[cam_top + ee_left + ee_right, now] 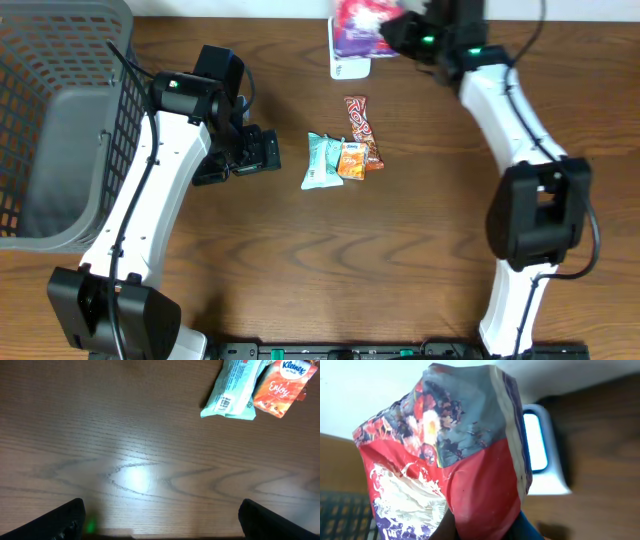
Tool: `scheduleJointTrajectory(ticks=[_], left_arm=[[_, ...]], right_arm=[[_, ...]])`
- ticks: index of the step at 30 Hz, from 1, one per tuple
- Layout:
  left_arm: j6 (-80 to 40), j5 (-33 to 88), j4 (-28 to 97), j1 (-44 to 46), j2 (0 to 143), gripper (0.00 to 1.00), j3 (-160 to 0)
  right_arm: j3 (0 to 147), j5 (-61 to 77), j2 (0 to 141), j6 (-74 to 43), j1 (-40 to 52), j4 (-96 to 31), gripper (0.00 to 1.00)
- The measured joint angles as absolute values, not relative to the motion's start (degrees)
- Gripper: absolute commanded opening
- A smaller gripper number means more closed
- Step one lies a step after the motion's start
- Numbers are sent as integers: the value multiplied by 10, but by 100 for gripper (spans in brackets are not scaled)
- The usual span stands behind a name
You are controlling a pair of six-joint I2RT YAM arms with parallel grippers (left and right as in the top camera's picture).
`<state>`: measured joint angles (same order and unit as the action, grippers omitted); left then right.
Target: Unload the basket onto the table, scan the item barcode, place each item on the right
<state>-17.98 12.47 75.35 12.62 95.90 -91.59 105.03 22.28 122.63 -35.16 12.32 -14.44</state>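
One floral pouch (450, 460) pinched in right jaws, long axis pointing away from them; left jaws spread.

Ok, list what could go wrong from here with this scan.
1. The crumpled snack pouch sits beside the scanner window in the right wrist view rather than across it. No barcode shows, so the read may fail.
2. The right end effector seems to pinch only the pouch's lower edge, so it could slip and drop onto the scanner.
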Motion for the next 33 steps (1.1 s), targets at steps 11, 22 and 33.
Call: scheduleJointTrajectory(ticks=[11, 22, 33], left_arm=[[-180, 125, 754, 126, 959, 98, -916], [-180, 125, 754, 126, 959, 98, -916], [-180, 125, 754, 126, 959, 98, -916]], right_arm=[[1050, 68, 1235, -379, 162, -155, 1], [1051, 36, 1224, -302, -57, -413, 1], [1051, -1, 1216, -217, -284, -550, 99]])
